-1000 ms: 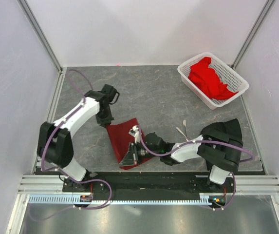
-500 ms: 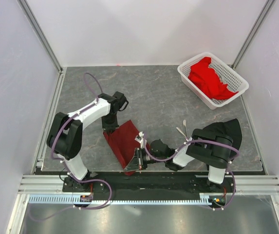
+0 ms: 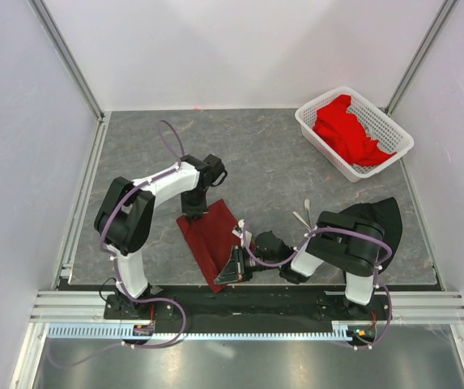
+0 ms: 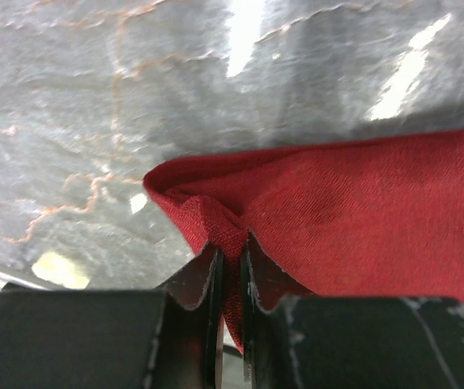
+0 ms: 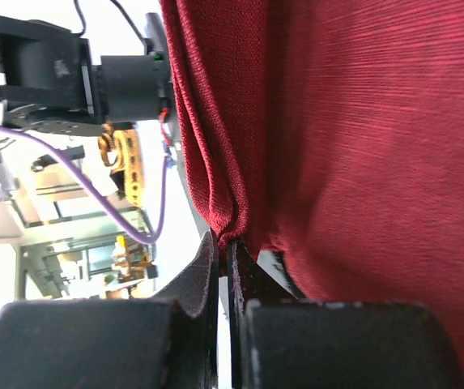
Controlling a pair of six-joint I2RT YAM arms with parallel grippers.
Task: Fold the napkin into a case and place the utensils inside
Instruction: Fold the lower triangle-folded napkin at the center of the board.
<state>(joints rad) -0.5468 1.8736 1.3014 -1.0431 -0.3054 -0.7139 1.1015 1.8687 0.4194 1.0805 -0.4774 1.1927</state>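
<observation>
My left gripper (image 3: 193,214) is pinching a bunched corner of the dark maroon-red soft cloth napkin (image 3: 214,237), its jaws nearly closed on the fabric. Over the last second it has been swinging rightward and nearer to my bases, carrying that corner with it. As a result the napkin is lying narrower than it did, stretched as a slanting band between my two grippers.

At the other end, my right gripper (image 3: 233,272) is clamping tight on a doubled edge of the cloth, low and close to the near rim of the tabletop. It has been moving rightward and down as well. I am reading this as the fold being drawn over. The napkin is getting closer to a long pocket but is not yet a finished case.

Well to the right of my right gripper, the slim shiny silver metal fork and knife (image 3: 303,215) are lying untouched, apart from the cloth.

Far beyond them, the white plastic lattice basket (image 3: 324,151) is holding a crumpled bright red cloth (image 3: 346,130).

The grey, marble-veined tabletop (image 3: 272,158) is reflecting the lights. Plain white panels in aluminium framing are enclosing it on three sides.
</observation>
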